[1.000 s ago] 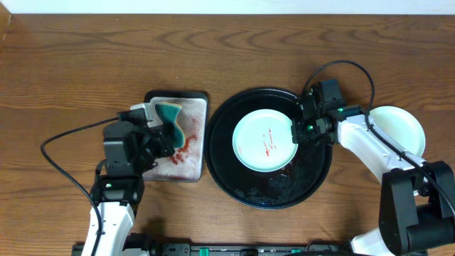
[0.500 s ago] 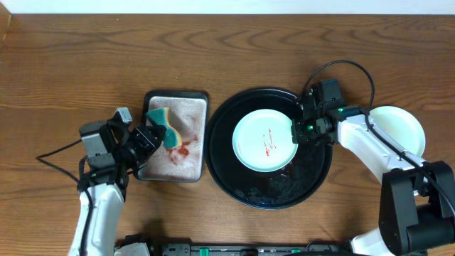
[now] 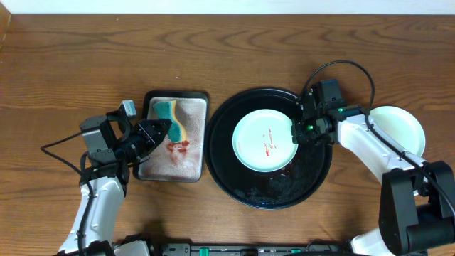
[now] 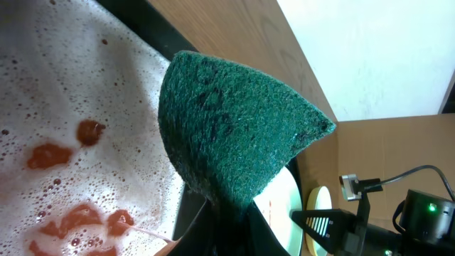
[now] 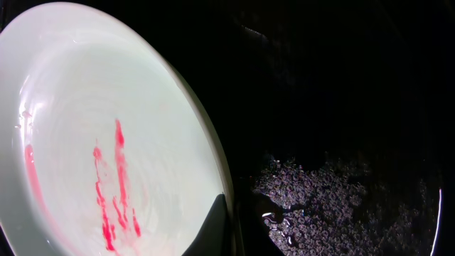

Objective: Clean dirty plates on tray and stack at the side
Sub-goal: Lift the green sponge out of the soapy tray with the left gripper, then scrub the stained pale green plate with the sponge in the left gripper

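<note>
A pale mint plate (image 3: 263, 140) with red smears lies in the black tray (image 3: 242, 181). My right gripper (image 3: 294, 133) is shut on its right rim; the wrist view shows a finger over the rim (image 5: 229, 226), the smeared plate (image 5: 106, 142) and the wet tray floor (image 5: 341, 85). My left gripper (image 3: 161, 129) is shut on a green and yellow sponge (image 3: 169, 115), held over the small foamy tray (image 3: 195, 96). The sponge (image 4: 234, 128) is in the middle of the left wrist view, fingers (image 4: 234, 231) below it. More plates (image 3: 402, 126) sit at the right, partly behind my right arm.
The small tray holds pinkish foam with red blobs (image 4: 64, 153). Soapy water (image 3: 274, 188) pools at the front of the black tray. A cable (image 3: 60, 146) trails from the left arm. The wooden table (image 3: 213, 50) stretches behind both trays.
My left arm has swung out to the left and turned, with the sponge still held over the small tray. The right arm and the plate have not moved.
</note>
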Robot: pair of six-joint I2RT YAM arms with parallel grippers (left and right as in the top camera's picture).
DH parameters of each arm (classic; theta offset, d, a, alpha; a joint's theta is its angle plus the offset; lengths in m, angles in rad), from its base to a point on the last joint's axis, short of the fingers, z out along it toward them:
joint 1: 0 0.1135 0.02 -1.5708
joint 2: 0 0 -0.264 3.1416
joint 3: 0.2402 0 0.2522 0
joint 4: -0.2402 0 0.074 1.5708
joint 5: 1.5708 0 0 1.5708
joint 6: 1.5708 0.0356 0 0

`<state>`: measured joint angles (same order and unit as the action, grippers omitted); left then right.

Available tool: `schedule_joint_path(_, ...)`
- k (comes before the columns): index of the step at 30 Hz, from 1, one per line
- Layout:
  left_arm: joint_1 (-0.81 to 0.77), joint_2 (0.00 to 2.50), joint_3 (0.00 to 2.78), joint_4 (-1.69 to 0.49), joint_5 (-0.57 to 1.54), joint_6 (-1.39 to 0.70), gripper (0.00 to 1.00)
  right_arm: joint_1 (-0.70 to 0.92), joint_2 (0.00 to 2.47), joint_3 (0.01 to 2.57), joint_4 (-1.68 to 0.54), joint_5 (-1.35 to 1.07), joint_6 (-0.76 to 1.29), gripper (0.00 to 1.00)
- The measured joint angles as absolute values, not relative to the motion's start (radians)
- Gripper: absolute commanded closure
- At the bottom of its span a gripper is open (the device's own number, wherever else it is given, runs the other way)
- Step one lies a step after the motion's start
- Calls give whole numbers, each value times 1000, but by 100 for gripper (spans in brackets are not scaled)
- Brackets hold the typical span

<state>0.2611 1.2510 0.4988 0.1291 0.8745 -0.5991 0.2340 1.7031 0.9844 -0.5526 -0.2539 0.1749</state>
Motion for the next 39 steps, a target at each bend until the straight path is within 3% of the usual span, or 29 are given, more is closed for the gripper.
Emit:
schedule_joint_path(15, 261, 1251, 499, 140, 890, -553, 93, 234, 1703, 984, -550, -254, 175, 99)
schedule_joint_path(23, 260, 1251, 498, 275, 987, -356, 93, 234, 1703, 984, -552, -254, 175, 99)
schedule_joint_path(29, 239, 1251, 498, 258, 998, -222, 93, 234, 1703, 984, -552, -254, 175, 99)
schedule_joint_path(39, 199, 1251, 498, 258, 988, -178, 93, 234, 1703, 984, -552, -254, 175, 99)
